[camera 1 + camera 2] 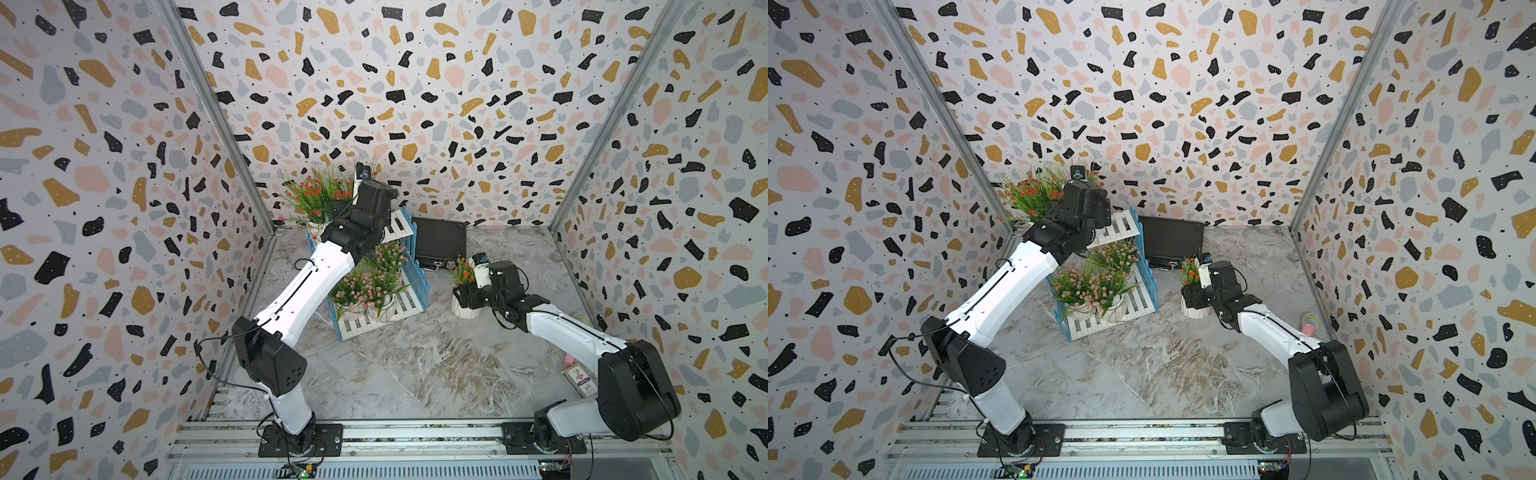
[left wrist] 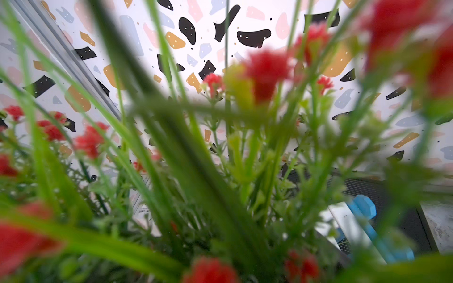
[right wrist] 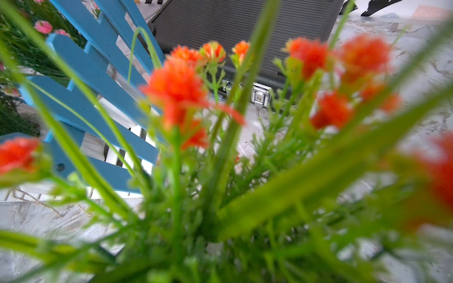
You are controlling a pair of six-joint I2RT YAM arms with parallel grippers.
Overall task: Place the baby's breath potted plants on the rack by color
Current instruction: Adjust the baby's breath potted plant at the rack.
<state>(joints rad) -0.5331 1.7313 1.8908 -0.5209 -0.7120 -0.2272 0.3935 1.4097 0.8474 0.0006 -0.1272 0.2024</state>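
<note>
While right claw [image 1: 465,297] meets orange plant [image 1: 462,272], box [image 1: 579,380] print seemingly illegible

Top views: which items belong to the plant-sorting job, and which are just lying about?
Job: rack; orange-red plants on its top shelf; pink plants on the lower shelf; orange-red plant on the table.
Lying about: black case; pink cup; small box.

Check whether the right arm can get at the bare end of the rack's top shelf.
Probably yes: the top shelf's bare end lies toward the right arm, nothing standing on it. The left arm covers only the shelf's middle, so clearance there looks tight.
</note>
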